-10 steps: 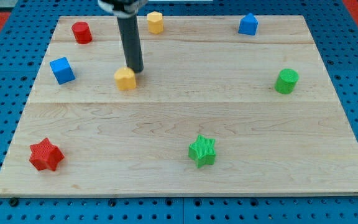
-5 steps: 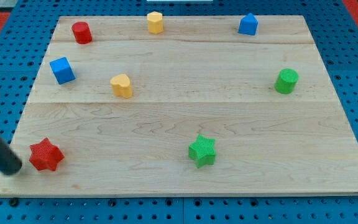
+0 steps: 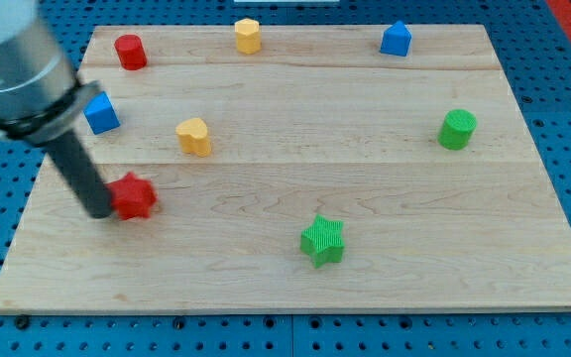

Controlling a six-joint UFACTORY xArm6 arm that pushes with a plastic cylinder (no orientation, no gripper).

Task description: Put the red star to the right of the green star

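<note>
The red star (image 3: pixel 135 195) lies on the wooden board (image 3: pixel 295 268), left of centre, well to the left of the green star (image 3: pixel 323 240) and a little higher in the view. My tip (image 3: pixel 100 210) rests against the red star's left side. The dark rod rises from it toward the view's upper left, partly covering the blue cube (image 3: pixel 101 113).
A yellow block (image 3: pixel 194 136) sits above and right of the red star. A red cylinder (image 3: pixel 130 51), a yellow block (image 3: pixel 248 35) and a blue block (image 3: pixel 396 39) line the view's top. A green cylinder (image 3: pixel 456 129) stands at the right.
My tip went from the yellow block to the board's lower left. It then pushed the red star up and to the right. The yellow block shifted slightly.
</note>
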